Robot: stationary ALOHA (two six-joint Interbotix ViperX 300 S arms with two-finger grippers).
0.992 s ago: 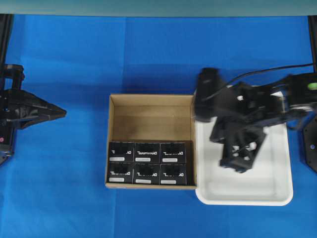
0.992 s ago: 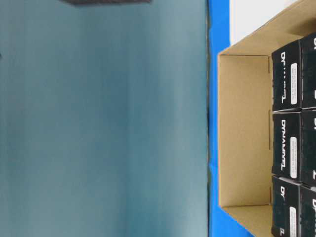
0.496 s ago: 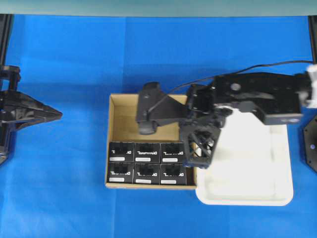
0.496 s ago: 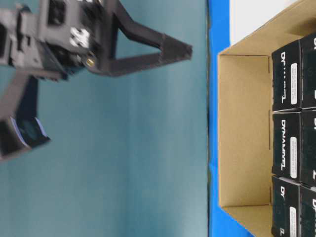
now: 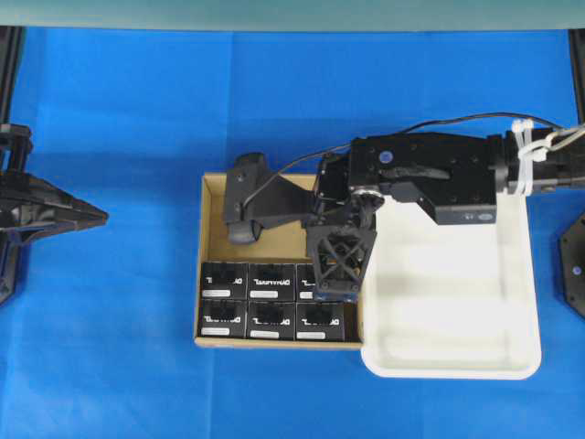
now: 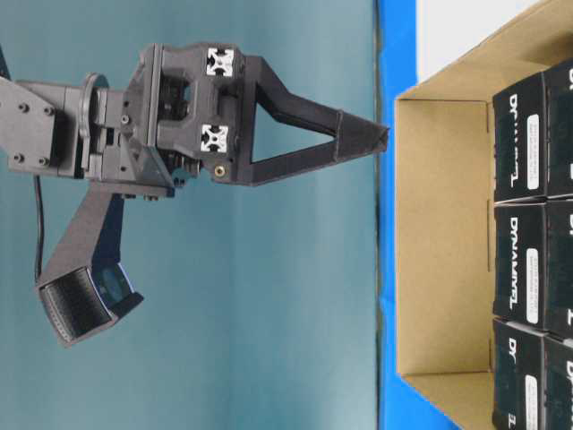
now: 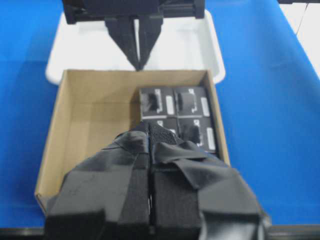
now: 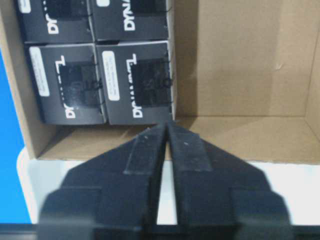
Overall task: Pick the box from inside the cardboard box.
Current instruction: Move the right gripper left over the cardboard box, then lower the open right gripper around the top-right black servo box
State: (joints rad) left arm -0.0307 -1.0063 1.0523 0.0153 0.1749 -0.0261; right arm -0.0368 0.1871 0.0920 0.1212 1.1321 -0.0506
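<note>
The cardboard box [image 5: 199, 265] stands mid-table with its top open. Six black boxes [image 5: 271, 282] with white lettering fill its front half in two rows; its back half is bare. My right gripper [image 5: 336, 291] is shut and empty and points down over the carton's right side, above the rightmost box of the back row. In the right wrist view its tips [image 8: 167, 125] hover just off the corner of a black box [image 8: 135, 82]. The table-level view shows the tip [image 6: 383, 136] level with the carton's rim [image 6: 443, 242]. My left gripper [image 5: 101, 217] is shut and empty, far left.
A white plastic tray [image 5: 457, 329] abuts the carton's right wall and holds nothing; the right arm reaches across its back part. In the left wrist view, the carton [image 7: 90, 115], the tray [image 7: 185, 45] and my right gripper [image 7: 138, 64] lie ahead. Blue cloth covers the table.
My right arm has swung left from over the white tray to over the carton's right side, its gripper still shut. The left gripper has barely shifted.
</note>
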